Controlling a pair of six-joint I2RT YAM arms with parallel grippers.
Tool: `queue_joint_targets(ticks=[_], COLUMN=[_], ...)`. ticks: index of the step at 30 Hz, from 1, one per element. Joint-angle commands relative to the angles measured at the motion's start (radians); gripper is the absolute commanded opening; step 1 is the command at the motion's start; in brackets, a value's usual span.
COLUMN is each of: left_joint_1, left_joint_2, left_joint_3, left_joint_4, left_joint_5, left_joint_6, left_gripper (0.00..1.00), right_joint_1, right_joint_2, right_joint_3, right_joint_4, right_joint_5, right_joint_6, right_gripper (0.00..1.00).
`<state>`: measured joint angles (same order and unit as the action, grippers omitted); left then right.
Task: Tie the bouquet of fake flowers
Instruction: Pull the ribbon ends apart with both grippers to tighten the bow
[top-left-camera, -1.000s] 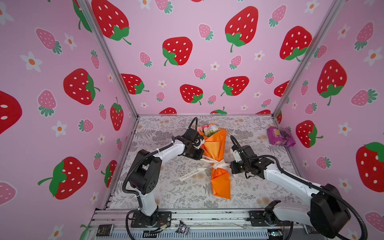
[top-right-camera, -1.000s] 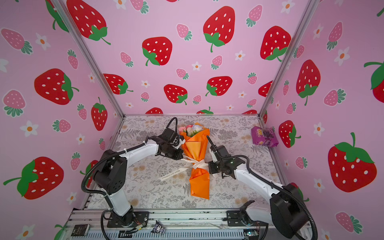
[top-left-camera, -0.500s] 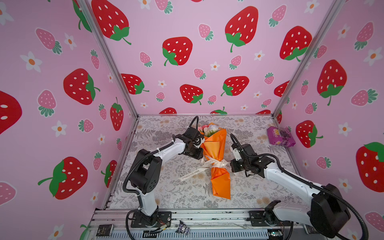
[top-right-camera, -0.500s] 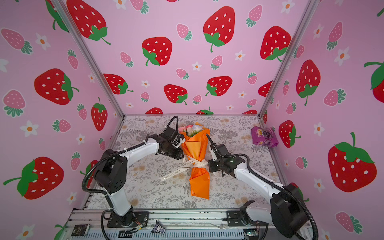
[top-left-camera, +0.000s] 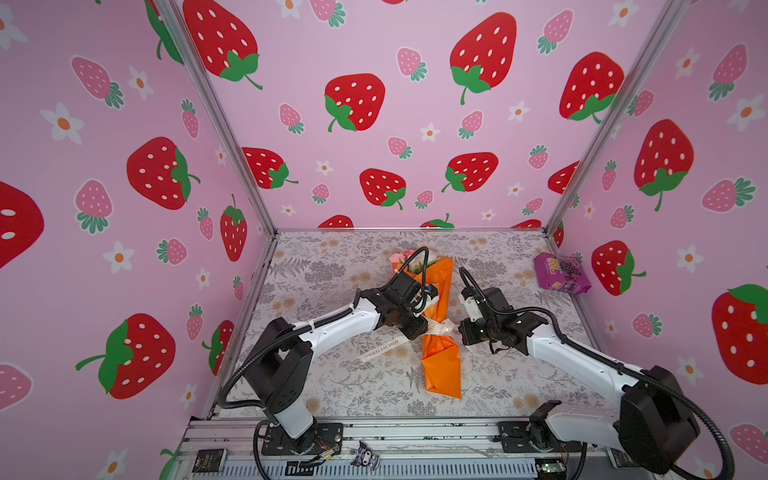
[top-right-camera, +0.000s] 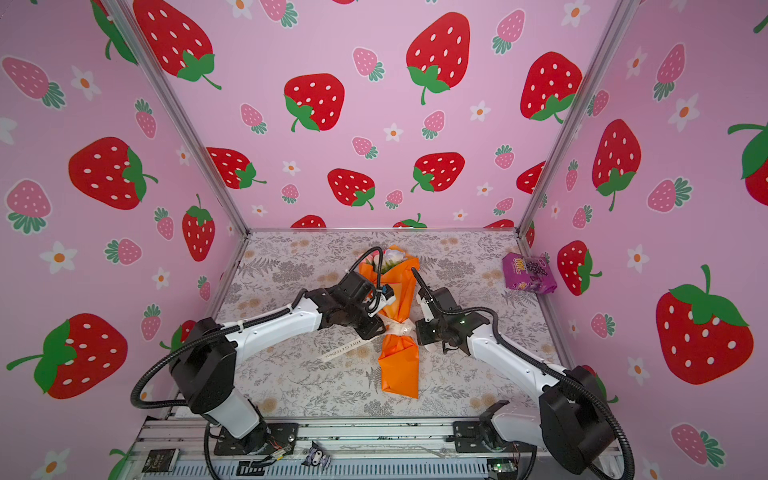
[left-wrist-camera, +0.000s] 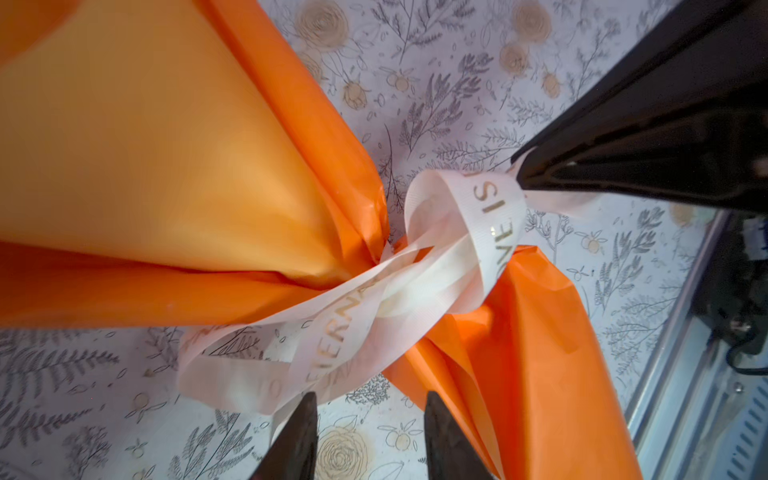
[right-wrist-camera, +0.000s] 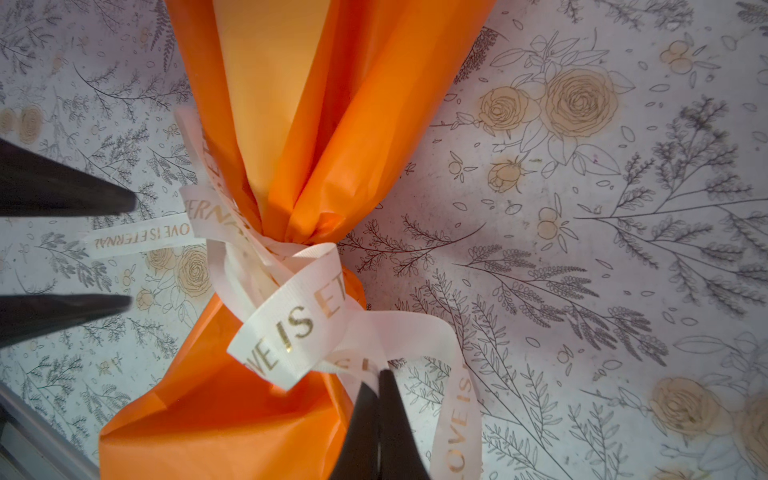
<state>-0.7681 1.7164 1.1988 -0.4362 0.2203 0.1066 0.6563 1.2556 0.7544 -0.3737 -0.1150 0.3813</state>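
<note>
Most of the tying looks done: ribbon (right-wrist-camera: 291, 328) cinches the bouquet (top-left-camera: 442, 365) mid-table (top-left-camera: 332, 257), right gripper (right-wrist-camera: 378, 382) pinched tight on a loop, left gripper (left-wrist-camera: 370, 399) half-open, empty; knot seems loose.

Bright, even light; wrist views' edges perhaps soft.

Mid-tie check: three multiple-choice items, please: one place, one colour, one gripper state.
1. The purple snack packet lies: A) by the far right corner; B) between the arm bases; C) against the left wall.
2. The ribbon has lettering in: A) black; B) gold; C) red.
3. The right gripper is: A) open; B) shut on nothing; C) shut on the ribbon.
Key: 1 A: it sits far back on the right. 2 B: gold letters show in both wrist views. 3 C: its closed tips pinch the ribbon.
</note>
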Motion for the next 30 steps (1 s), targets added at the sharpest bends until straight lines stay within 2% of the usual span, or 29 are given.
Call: queue_joint_targets(ticks=[1,4,9,14,20,26,30], left_joint_1=[-0.011,-0.026,-0.035,-0.037,-0.041,-0.042,-0.042], left_joint_2=[0.058,0.075,0.053,0.013,0.073,0.05,0.076], left_joint_3=[0.063,0.068,0.057,0.012,0.074,0.055,0.077], left_joint_4=[-0.026,-0.004,0.025,0.078,-0.012,-0.006,-0.018], left_joint_5=[-0.123,-0.188,-0.215,-0.175,-0.152,-0.137,-0.135], left_joint_6=[0.064,0.08,0.091,0.112,0.144,0.16,0.16], left_gripper=[0.44,0.45,0.45,0.44,0.35,0.37,0.34], right_joint_1=[-0.005,-0.004,-0.005,-0.004,-0.005,-0.005,-0.004], right_joint_2=[0.01,0.008,0.0,-0.001,-0.003,-0.012,-0.011], right_joint_3=[0.031,0.03,0.025,0.022,0.028,0.025,0.022], right_joint_4=[0.008,0.007,0.011,0.018,0.013,0.012,0.013], right_joint_5=[-0.011,-0.016,-0.02,-0.022,-0.021,-0.015,-0.015], right_joint_6=[-0.019,-0.018,-0.013,-0.01,-0.01,-0.007,-0.004], right_gripper=[0.02,0.02,0.02,0.02,0.02,0.03,0.03])
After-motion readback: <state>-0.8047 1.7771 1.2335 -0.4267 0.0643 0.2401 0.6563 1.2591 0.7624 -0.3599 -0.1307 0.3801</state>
